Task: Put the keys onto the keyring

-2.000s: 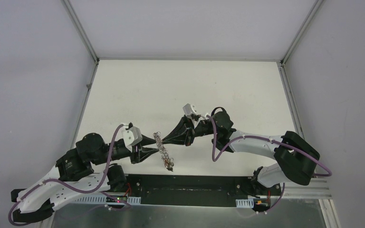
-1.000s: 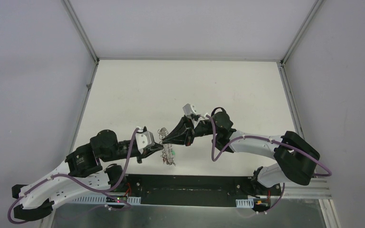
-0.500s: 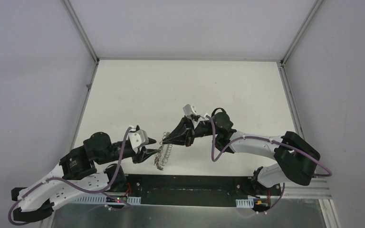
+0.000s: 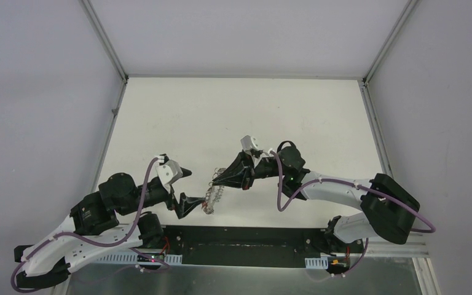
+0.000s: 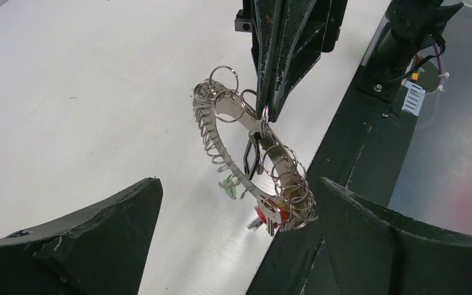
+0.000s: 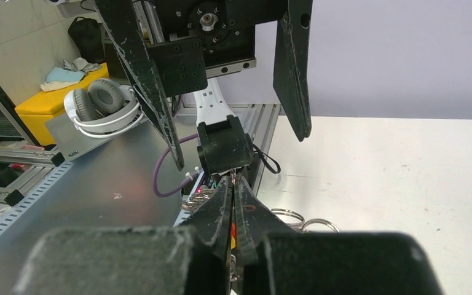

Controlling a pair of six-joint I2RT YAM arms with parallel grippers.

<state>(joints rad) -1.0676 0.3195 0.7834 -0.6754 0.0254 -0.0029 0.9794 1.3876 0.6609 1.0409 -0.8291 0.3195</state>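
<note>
The keyring (image 5: 221,161), a flat grey ring edged with silver loops, hangs tilted above the table. My right gripper (image 5: 264,115) is shut on its upper rim. A black-tagged key (image 5: 251,158) dangles at the ring's middle, and a green-tagged key (image 5: 228,186) shows blurred just behind its lower edge. A red-tagged key (image 5: 268,216) hangs at the bottom. My left gripper (image 5: 239,184) stands wide open, one finger on each side of the ring and touching nothing. From above, the keyring (image 4: 212,195) hangs between the left gripper (image 4: 194,187) and the right gripper (image 4: 216,180).
The black base rail (image 4: 252,246) runs along the near table edge just below the ring. The white table (image 4: 233,117) stretches behind. In the right wrist view the left arm's fingers (image 6: 295,67) hang ahead, with headphones (image 6: 101,104) and a yellow box (image 6: 55,98) off the table.
My left gripper went from partly open at the ring to wide open and drew back to the left. The ring now hangs from the right gripper alone, which shifted slightly right.
</note>
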